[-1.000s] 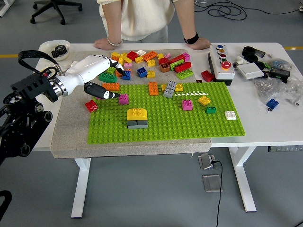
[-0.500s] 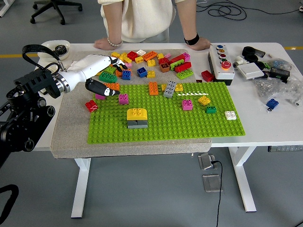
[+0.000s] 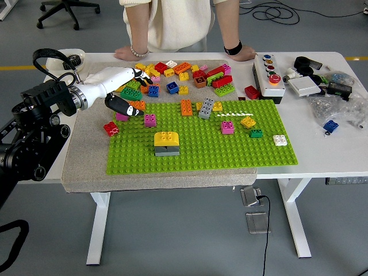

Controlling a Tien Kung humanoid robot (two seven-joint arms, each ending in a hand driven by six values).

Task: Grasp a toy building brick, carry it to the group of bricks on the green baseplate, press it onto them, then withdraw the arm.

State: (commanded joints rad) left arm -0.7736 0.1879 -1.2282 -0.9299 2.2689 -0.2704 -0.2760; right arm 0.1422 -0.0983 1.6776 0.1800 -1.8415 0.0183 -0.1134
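Reaching in from the left, the robot's white left hand (image 3: pixel 122 91) hovers over the loose heap of coloured toy bricks (image 3: pixel 178 75) beside the green studded baseplate (image 3: pixel 201 138), fingers loosely spread, thumb apart, holding nothing. The yellow-on-grey brick stack (image 3: pixel 166 144) sits on the baseplate. A person's hands (image 3: pixel 123 53) rest on the white table's (image 3: pixel 322 144) far edge.

A white tabletop (image 3: pixel 322 155) is seen carrying a grey mat (image 3: pixel 86 167) on its left part; a button box (image 3: pixel 268 73), a white bowl (image 3: pixel 64 57) and bagged clutter (image 3: pixel 336 103) are laid directly on it.
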